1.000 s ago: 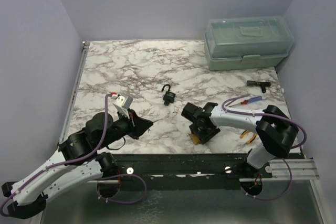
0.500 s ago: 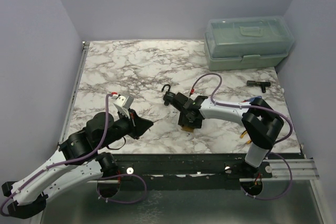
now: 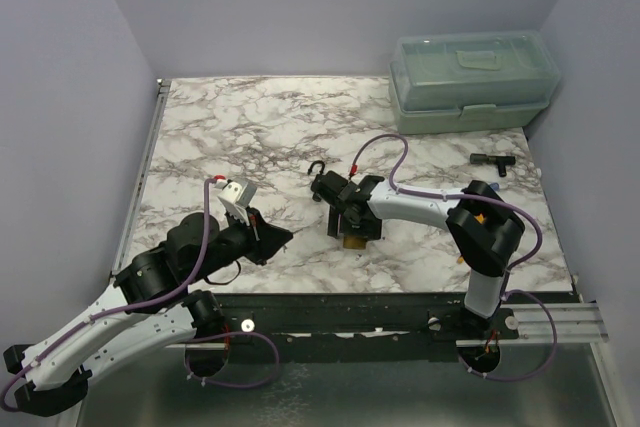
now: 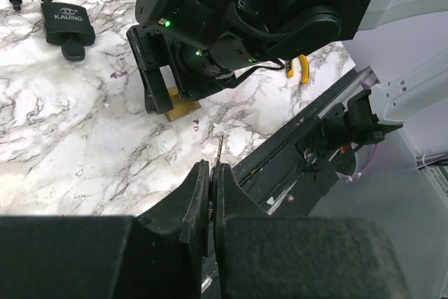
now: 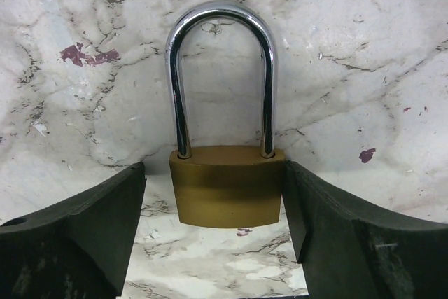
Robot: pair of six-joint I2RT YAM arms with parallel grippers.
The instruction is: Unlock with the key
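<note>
A brass padlock (image 5: 227,185) with a closed steel shackle lies on the marble between my right gripper's (image 5: 214,173) fingers. The right finger (image 5: 315,229) touches its side and a gap shows at the left finger (image 5: 105,229). In the top view the padlock (image 3: 353,240) peeks out under that gripper (image 3: 349,225) at centre. My left gripper (image 4: 211,173) is shut on a thin key (image 4: 221,146) whose blade sticks out past the tips. It hovers near the front edge (image 3: 284,237), left of the padlock and apart from it.
A black padlock (image 3: 320,183) with an open shackle and a key in it lies just behind the right gripper. A green toolbox (image 3: 470,82) stands at the back right. A black T-shaped tool (image 3: 492,160) and yellow-handled pliers (image 4: 301,68) lie at the right.
My right gripper has swung left and away from the front edge with the brass padlock between its fingers, ending next to the black padlock. The left arm has not moved.
</note>
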